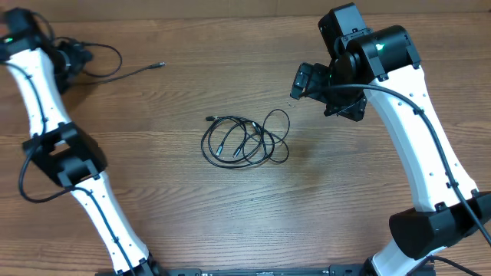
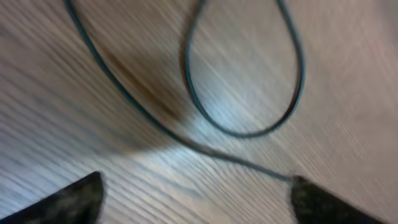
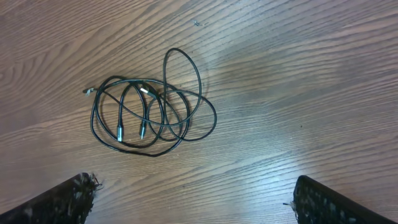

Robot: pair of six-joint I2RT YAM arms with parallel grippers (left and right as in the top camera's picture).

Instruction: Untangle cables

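Right tool [image 3: 193, 186] hovers spread wide, well apart from the coiled cables [image 3: 152, 107].

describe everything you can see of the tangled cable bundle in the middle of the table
The cable bundle is thin glossy black cord in several loose overlapping loops, one loop poking out from the rest. Small metal-tipped plugs show, two lying inside the coil. It lies flat on the wooden table, tangled, with nothing else touching it.
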